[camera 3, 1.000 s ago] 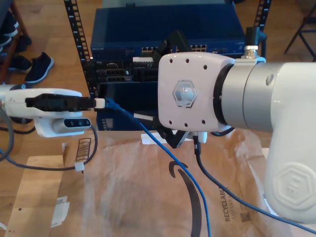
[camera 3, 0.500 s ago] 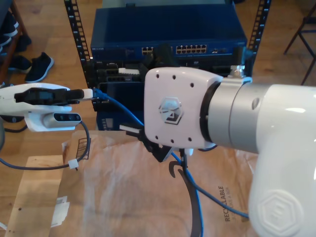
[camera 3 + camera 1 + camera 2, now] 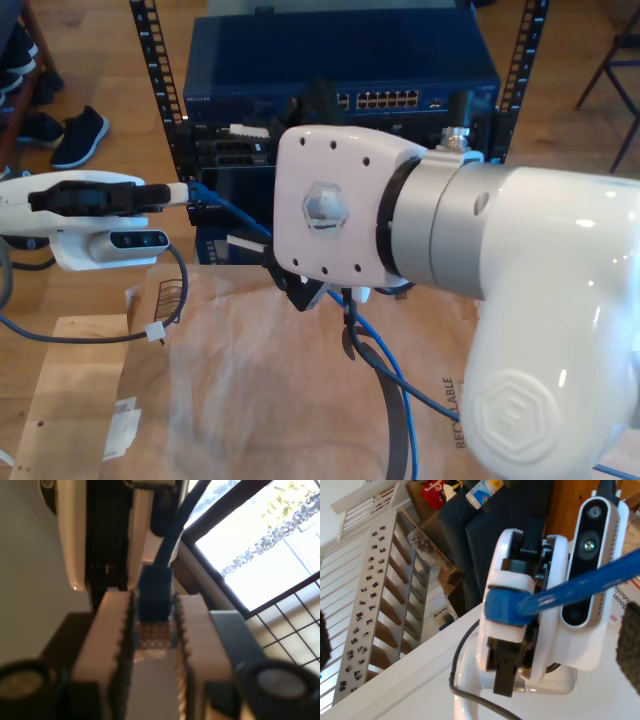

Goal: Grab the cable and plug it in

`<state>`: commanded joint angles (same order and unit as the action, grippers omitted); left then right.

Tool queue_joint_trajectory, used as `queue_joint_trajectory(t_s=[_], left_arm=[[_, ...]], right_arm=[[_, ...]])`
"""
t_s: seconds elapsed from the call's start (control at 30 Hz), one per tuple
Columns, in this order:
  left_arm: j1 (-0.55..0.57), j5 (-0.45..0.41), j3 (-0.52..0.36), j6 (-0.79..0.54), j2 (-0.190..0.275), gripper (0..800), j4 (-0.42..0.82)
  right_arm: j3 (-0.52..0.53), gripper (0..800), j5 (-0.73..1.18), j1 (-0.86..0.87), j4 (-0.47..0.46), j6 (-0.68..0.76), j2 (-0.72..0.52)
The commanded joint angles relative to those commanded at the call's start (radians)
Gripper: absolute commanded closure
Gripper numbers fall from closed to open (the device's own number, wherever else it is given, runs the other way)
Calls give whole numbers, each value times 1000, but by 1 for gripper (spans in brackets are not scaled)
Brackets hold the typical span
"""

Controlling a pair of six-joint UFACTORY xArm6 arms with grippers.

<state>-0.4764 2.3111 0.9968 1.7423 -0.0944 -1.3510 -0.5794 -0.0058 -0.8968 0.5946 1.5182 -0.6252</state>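
Because the plug (image 3: 155, 594) must meet a port squarely, my first gripper (image 3: 154, 630) pinches it; my second gripper is open.

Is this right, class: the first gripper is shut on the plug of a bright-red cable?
Not quite. The colour is wrong: the first wrist view shows my first gripper shut on the plug of a bright-blue cable, not a red one. The rest stands.
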Motion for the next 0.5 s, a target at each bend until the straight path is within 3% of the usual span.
queue_joint_trajectory(t_s=[0.4,0.5], left_arm=[[60,21,6,-18,0,778,-51],[84,25,57,-9,0,778,-51]], right_arm=[[5,82,-5,0,-2,15,-6],[6,84,-23,3,-6,14,-9]])
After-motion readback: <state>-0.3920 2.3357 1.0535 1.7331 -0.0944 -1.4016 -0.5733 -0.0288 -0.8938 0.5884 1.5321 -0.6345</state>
